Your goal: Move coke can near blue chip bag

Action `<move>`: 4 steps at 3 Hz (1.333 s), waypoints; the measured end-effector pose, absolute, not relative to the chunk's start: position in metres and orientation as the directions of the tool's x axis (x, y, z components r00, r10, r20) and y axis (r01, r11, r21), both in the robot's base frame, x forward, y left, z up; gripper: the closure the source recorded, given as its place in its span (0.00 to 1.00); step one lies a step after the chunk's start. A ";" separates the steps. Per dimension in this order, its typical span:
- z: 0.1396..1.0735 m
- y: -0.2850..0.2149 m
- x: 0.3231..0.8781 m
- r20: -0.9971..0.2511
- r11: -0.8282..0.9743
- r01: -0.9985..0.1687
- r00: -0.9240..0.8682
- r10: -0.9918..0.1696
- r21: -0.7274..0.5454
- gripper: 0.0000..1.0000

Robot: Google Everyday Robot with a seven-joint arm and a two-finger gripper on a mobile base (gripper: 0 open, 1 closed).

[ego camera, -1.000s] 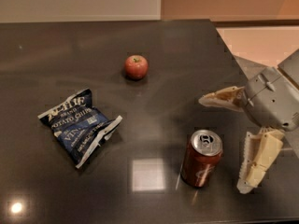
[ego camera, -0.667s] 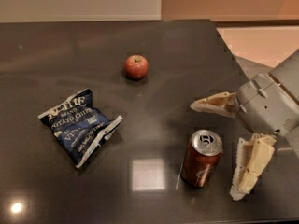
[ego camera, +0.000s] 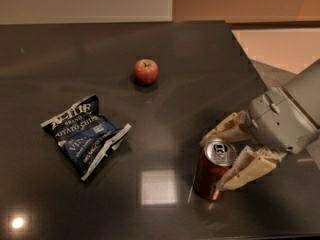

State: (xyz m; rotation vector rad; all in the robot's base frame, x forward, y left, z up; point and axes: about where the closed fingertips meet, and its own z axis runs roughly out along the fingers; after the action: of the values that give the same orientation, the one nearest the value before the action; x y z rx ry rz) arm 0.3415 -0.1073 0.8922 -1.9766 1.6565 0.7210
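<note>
The coke can (ego camera: pixel 209 170) stands upright on the dark table (ego camera: pixel 165 59), right of centre near the front. My gripper (ego camera: pixel 216 161) comes in from the right, open, with one tan finger behind the can's top and the other in front of its right side. The fingers stand on either side of the can; I cannot tell if they touch it. The blue chip bag (ego camera: pixel 84 133) lies flat on the left, well apart from the can.
A red apple (ego camera: pixel 145 71) sits at the middle back of the table. The table's right edge runs behind my arm, with light floor beyond. A bright light reflection lies on the tabletop between bag and can.
My gripper has moved left, from beside the can to straddling it. The can, bag and apple have not moved.
</note>
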 end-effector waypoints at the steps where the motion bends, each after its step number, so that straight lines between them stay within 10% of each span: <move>1: 0.903 -0.104 0.347 -0.659 -0.140 -0.990 0.129 -0.741 -0.037 0.64; 3: 0.927 -0.059 0.384 -0.680 -0.067 -0.996 0.084 -0.728 -0.052 1.00; 4: 0.923 -0.032 0.404 -0.692 -0.039 -0.999 0.049 -0.720 -0.029 1.00</move>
State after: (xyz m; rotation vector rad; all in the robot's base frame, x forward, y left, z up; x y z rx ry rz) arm 0.4041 -0.0317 0.9231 -1.8139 1.7238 0.6994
